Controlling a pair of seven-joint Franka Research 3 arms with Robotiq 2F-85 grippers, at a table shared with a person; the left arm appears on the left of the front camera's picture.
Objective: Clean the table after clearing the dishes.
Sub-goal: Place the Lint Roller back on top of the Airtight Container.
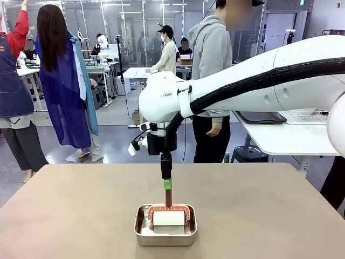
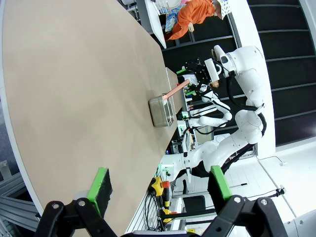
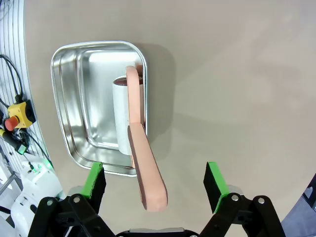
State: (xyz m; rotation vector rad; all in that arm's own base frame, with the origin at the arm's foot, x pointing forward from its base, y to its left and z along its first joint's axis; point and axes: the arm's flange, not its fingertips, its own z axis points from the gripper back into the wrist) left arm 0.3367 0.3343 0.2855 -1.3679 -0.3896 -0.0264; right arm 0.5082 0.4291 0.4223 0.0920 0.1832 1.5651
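The table [image 1: 64, 216] has a plain brownish top. Near its front middle stands a small steel pan [image 1: 139, 226] holding a white roller [image 1: 168, 217] whose pink handle [image 1: 168, 197] sticks up. My right gripper [image 1: 166, 182] reaches in from the right and hangs over that handle. In the right wrist view this gripper [image 3: 154, 170] is open, and the handle [image 3: 145, 168] rises between the green pads without touching them. My left gripper [image 2: 159, 180] is open and holds nothing, off beyond the table [image 2: 74, 89] edge, far from the pan [image 2: 160, 111]. The dishes are out of view.
A person in a grey hoodie [image 1: 211, 65] stands at the far side of the table. Behind on the right is a white table [image 1: 285, 137] with a dark tray and a wire rack. A yellow emergency stop [image 3: 17, 116] sits off the table's edge.
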